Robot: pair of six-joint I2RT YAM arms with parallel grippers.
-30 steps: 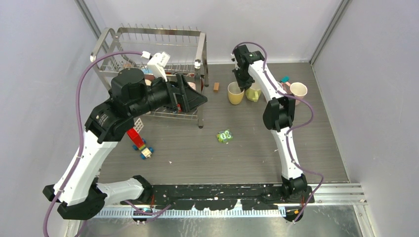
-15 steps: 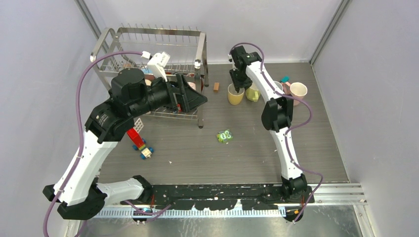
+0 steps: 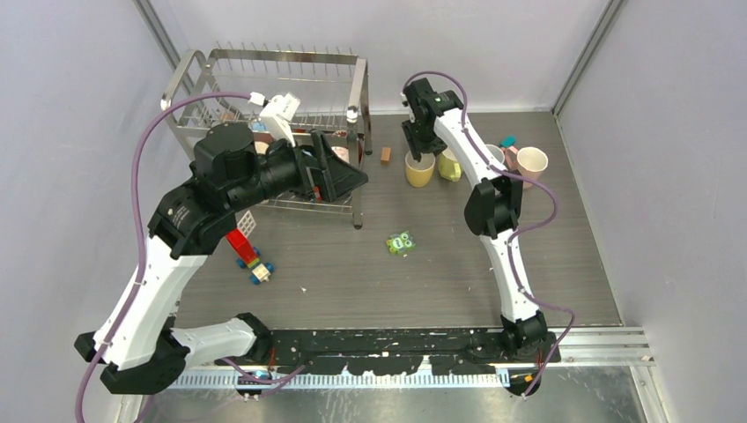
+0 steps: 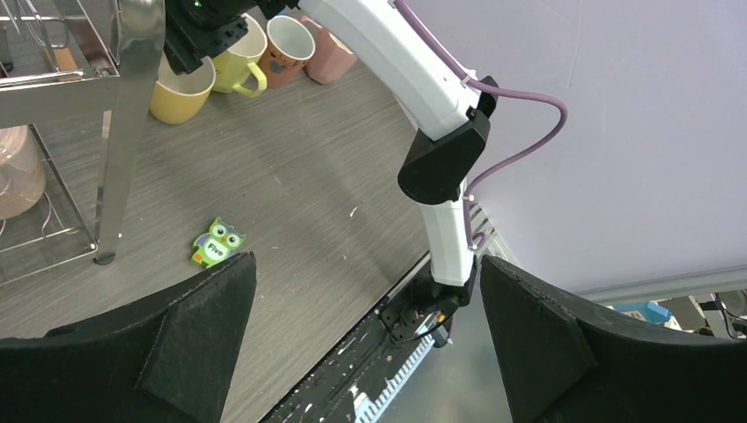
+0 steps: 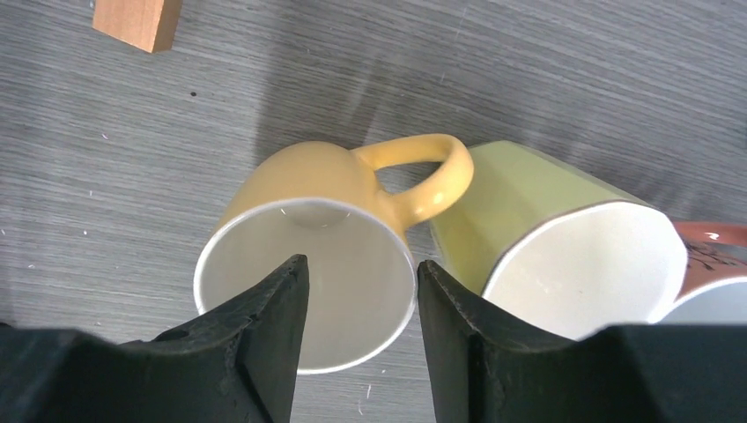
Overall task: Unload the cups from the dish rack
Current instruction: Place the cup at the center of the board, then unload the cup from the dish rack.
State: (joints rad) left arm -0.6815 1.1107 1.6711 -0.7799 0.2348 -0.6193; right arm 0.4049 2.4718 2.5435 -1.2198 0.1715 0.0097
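Note:
The steel dish rack (image 3: pixel 280 84) stands at the back left; my left arm hides most of what is in it. A beige cup (image 4: pixel 18 172) shows on its lower tier. My left gripper (image 3: pixel 352 176) hangs open and empty by the rack's front right leg (image 4: pixel 123 132). On the table stand a yellow cup (image 3: pixel 419 169), a lime cup (image 3: pixel 451 165), an orange cup (image 4: pixel 289 48) and a pink cup (image 3: pixel 531 163). My right gripper (image 5: pixel 361 264) is open and empty just above the yellow cup (image 5: pixel 308 176), next to the lime cup (image 5: pixel 528 194).
A green owl toy (image 3: pixel 401 241) lies mid-table. Toy blocks (image 3: pixel 247 251) lie in front of the rack. A small wooden block (image 3: pixel 385 155) sits between the rack and the yellow cup, and a teal block (image 3: pixel 508 140) behind the cups.
My right gripper has moved left, from between the yellow and lime cups to over the yellow cup. The left arm has barely moved.

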